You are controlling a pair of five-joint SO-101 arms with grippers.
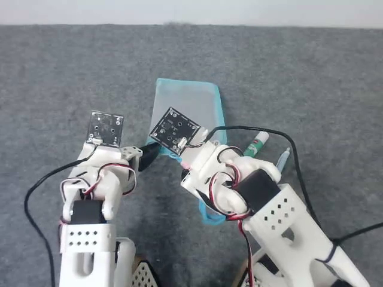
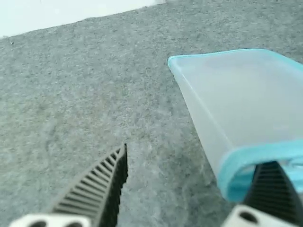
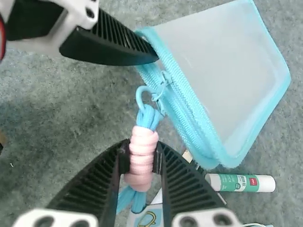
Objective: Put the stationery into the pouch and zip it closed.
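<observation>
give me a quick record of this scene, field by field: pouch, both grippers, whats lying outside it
pouch: translucent with blue trim, zipper end held up off the grey carpet, far end resting on it
right gripper: shut on the pink zipper pull
left gripper: open, one finger at the pouch's zipper-end corner
glue stick: on the carpet beside the pouch, outside it
pen: on the carpet next to the glue stick, outside the pouch
zipper: open or closed cannot be told

Glue stick (image 1: 256, 144) right of pouch (image 1: 185, 104)
</observation>
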